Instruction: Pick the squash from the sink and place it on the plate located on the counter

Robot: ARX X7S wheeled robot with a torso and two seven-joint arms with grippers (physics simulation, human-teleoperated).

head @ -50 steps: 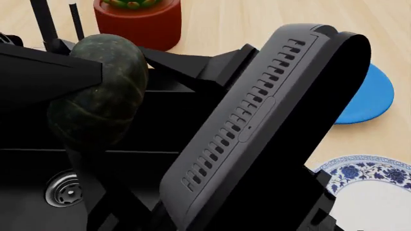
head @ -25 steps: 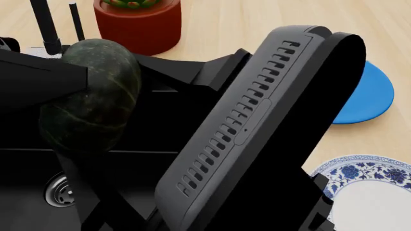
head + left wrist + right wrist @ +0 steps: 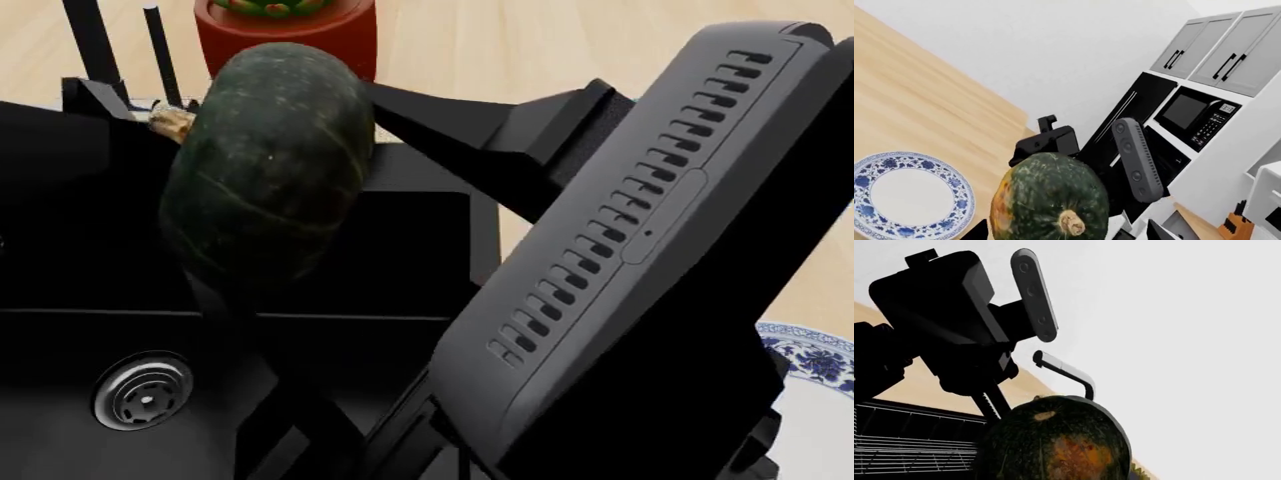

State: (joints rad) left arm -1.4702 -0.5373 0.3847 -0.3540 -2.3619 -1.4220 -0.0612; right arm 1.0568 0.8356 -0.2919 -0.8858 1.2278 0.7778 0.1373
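Observation:
The dark green squash (image 3: 267, 170) hangs in the air above the black sink (image 3: 54, 420), its tan stem pointing left. My right gripper (image 3: 400, 115) reaches in from the right and is shut on the squash (image 3: 1054, 440), which fills the space at its jaws (image 3: 1057, 472). My left gripper (image 3: 87, 110) sits just left of the stem; its dark fingers stand wide on either side of the squash (image 3: 1051, 200), with a gap on one side. The blue-rimmed white plate (image 3: 874, 167) lies on the beige counter (image 3: 907, 110), and its edge (image 3: 807, 350) shows at far right.
A red pot with a cactus (image 3: 287, 45) stands on the counter behind the sink, beside the black faucet (image 3: 91, 40). The steel drain (image 3: 143, 390) sits in the basin. My right arm's grey housing (image 3: 641, 230) blocks much of the right side.
The squash has moved up and to the right with my right arm. My left arm no longer covers it, so the stem now shows. The blue plate is now hidden behind the housing.

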